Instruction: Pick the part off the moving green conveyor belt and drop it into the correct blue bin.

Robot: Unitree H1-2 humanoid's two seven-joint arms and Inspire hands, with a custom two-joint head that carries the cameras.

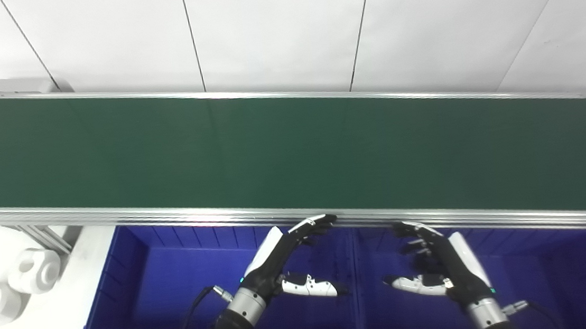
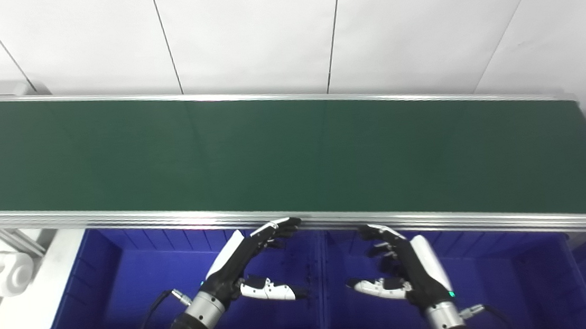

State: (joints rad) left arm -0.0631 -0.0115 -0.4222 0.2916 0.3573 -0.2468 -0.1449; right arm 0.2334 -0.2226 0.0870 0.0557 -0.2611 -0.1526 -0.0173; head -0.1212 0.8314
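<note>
Green conveyor belt (image 1: 281, 149) spanning mid-frame, no part visible on it, my left hand (image 1: 285, 260) and right hand (image 1: 434, 261) open, empty, lower centre over blue bins (image 1: 138, 273), white parts (image 1: 12, 287) lower left on bench (image 1: 72, 311).

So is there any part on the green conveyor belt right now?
No, the green conveyor belt is bare along its whole visible length.

No legible text, labels, brands, numbers or signs anywhere in either view
</note>
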